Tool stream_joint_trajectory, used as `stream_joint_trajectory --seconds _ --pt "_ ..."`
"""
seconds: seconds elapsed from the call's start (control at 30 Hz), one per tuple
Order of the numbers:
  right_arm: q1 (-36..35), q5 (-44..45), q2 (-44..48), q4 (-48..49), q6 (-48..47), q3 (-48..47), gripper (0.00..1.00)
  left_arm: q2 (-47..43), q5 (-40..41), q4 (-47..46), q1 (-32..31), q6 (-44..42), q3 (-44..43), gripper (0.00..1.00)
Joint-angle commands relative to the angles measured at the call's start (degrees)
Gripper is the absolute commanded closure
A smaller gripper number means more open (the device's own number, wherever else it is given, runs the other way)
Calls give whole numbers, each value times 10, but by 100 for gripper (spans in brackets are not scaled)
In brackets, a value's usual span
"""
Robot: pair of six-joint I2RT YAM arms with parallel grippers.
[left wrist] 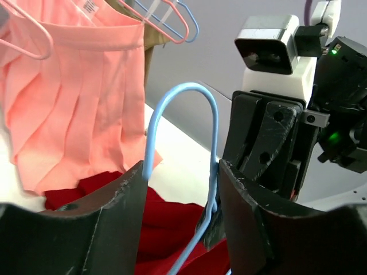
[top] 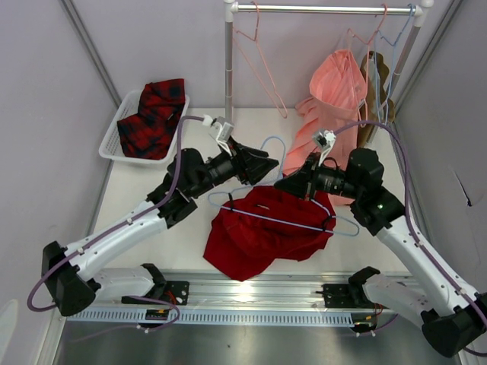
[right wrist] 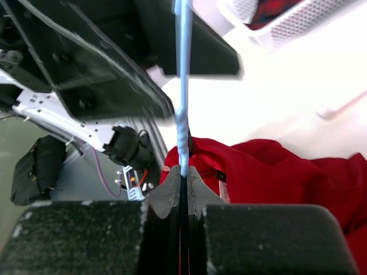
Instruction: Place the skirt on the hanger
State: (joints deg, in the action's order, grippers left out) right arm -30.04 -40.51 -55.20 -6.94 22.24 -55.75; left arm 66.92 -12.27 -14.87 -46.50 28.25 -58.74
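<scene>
The deep-red skirt point(top: 251, 232) hangs from the held-up hanger, over the table's middle. The light-blue hanger point(top: 289, 222) runs across its top part, hook pointing to the far side. My right gripper point(top: 284, 185) is shut on the hanger's twisted neck, as the right wrist view point(right wrist: 183, 172) shows, with the skirt point(right wrist: 275, 166) just beyond. My left gripper point(top: 268, 167) is open, and in the left wrist view point(left wrist: 180, 172) the hanger's hook point(left wrist: 184, 87) stands between its jaws, with the neck against the right finger point(left wrist: 241, 200). The skirt point(left wrist: 155, 223) hangs below.
A white basket point(top: 114, 125) holding a red-and-black plaid garment point(top: 152, 114) stands at the back left. A rail on a white post point(top: 228, 61) carries pink wire hangers point(top: 259, 61) and a salmon-pink pleated skirt point(top: 335, 91), close behind the right arm.
</scene>
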Motion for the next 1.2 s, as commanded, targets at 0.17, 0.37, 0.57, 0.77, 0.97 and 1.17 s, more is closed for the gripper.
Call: stream_joint_trajectory --seconds 0.17,0.37,0.57,0.77,0.97,1.17 --pt "80 5 73 -98 -9 -54 100 -94 122 57 10 -57 -40 42" --pt "145 53 59 -172 -21 -121 100 -125 168 125 10 -69 -73 41" --pt "198 135 -12 -230 -25 -221 100 -163 182 171 11 -72 -83 41" --pt "203 219 -75 -230 -36 -308 100 -191 186 207 10 -87 -107 41" --pt "203 259 -134 -209 -47 -384 100 -209 191 230 11 -97 -121 41" --pt "203 271 -187 -143 -44 -429 100 -223 191 239 11 -101 -127 41"
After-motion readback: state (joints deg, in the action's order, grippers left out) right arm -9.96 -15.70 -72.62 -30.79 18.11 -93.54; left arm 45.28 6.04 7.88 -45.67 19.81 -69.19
